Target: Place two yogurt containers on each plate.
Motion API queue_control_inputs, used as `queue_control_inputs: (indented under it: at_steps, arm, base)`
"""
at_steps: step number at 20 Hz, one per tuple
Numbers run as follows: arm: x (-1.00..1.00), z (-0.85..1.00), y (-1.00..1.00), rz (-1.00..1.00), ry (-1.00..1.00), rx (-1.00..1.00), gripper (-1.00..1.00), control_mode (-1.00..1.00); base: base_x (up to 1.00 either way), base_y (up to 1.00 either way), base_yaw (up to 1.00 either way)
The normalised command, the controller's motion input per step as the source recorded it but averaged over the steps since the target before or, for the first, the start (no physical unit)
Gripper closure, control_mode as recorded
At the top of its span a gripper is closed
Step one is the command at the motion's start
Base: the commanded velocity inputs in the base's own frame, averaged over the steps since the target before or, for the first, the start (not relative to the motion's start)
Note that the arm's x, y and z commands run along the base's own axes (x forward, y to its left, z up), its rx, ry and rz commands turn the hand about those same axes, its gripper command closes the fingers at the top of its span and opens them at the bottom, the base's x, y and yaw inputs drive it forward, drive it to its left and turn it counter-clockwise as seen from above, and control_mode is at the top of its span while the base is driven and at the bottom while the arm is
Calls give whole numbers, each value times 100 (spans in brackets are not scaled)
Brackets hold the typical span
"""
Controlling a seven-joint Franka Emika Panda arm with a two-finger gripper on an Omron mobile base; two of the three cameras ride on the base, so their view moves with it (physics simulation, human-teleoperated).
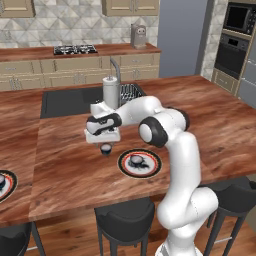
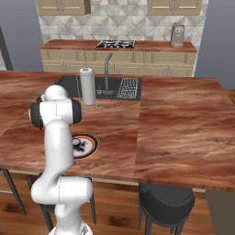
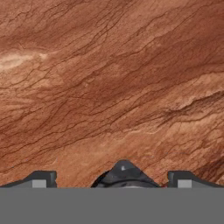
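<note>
- Gripper (image 1: pixel 105 146) spread wide over the wooden island counter (image 1: pixel 70 170), gripping nothing.
- Yogurt container (image 1: pixel 105 149) directly beneath it — seen between the fingertips (image 3: pixel 43 177) in the hand view.
- Near plate (image 1: pixel 140 163) just beside — carries one container; far plate (image 1: pixel 4 184) another.

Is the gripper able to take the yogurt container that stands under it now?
Probably yes. The gripper hangs open right above the yogurt container, fingertips on either side, with only bare counter around it.
</note>
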Motion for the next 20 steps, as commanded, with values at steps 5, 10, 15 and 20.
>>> queue_control_inputs:
  at_steps: [5,10,15,20]
  arm:
    - [-22,-11,-1,-7,0,0,-100,-100]
    - [-22,-14,-1,-7,0,0,-100,-100]
    - [-20,-4,0,-6,0,0,-100,-100]
    - [-6,-15,0,-5,1,0,100,-100]
  base:
    - [0,0,0]
    - [0,0,0]
    - [0,0,0]
    - [0,0,0]
